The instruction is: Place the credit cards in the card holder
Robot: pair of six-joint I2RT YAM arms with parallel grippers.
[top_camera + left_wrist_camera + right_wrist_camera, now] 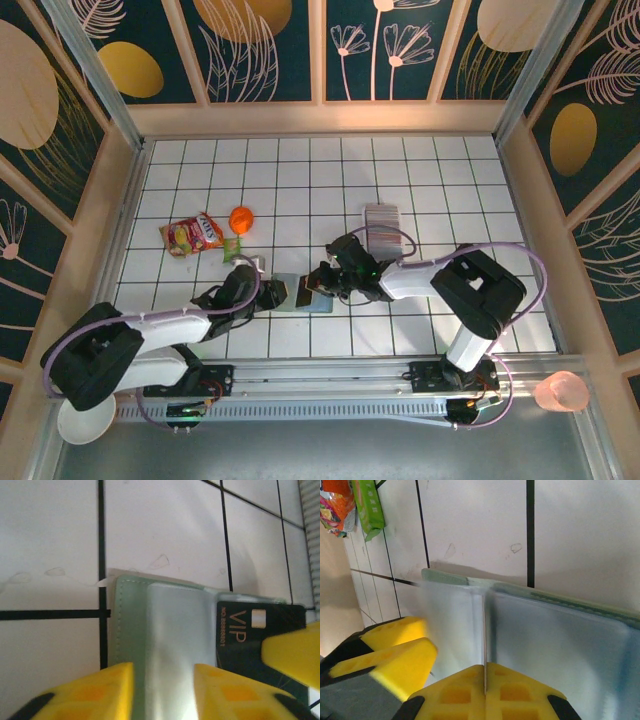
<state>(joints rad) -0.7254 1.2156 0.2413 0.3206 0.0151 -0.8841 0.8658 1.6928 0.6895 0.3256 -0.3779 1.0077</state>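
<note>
The sage-green card holder lies open on the white tiles between both grippers, its bluish-grey inside facing up. My right gripper is shut on a black VIP credit card, seen edge-on in the right wrist view, standing at the holder's fold. My left gripper is over the holder's left half, its yellow fingers apart and straddling the inner panel. The other credit cards stand as a striped grey row further back, right of centre.
A snack bag, an orange object and a green packet lie at the left rear. A pink cup and a white bowl sit off the table's front corners. Wooden walls ring the tiles.
</note>
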